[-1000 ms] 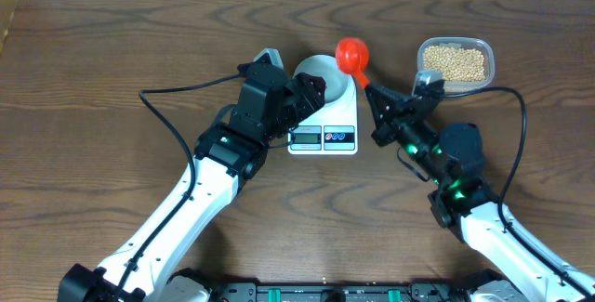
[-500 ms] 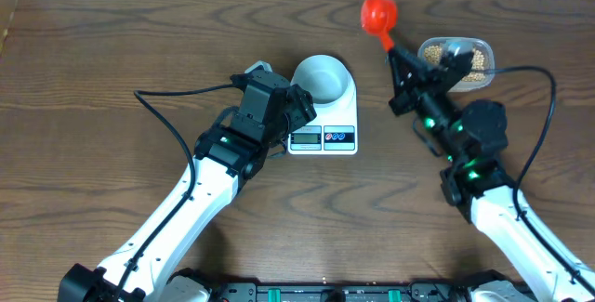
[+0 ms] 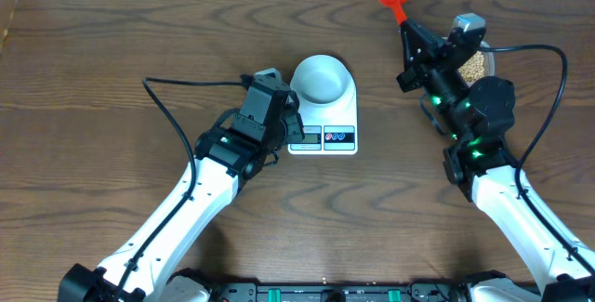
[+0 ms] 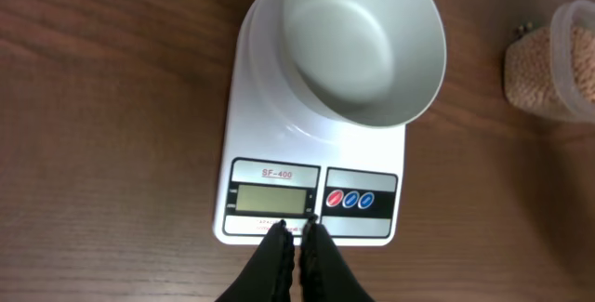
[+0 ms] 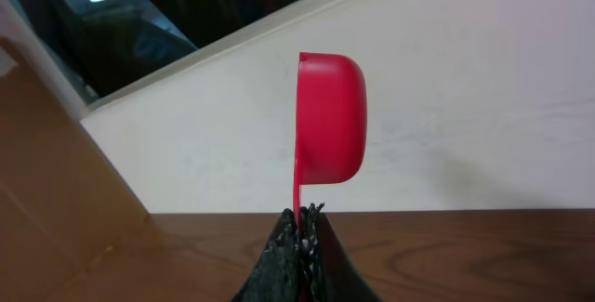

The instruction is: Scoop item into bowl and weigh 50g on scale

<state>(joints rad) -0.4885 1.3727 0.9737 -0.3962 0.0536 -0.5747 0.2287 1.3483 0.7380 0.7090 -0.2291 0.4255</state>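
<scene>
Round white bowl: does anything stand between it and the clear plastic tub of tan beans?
Nothing visible does: only bare wooden table separates the round white bowl from the clear plastic tub. The bowl is empty.

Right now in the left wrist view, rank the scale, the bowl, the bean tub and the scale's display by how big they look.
1. scale
2. bowl, close behind; it sits nearer the camera, which inflates it
3. bean tub, cut off by the frame edge, so unsure
4. display
</scene>
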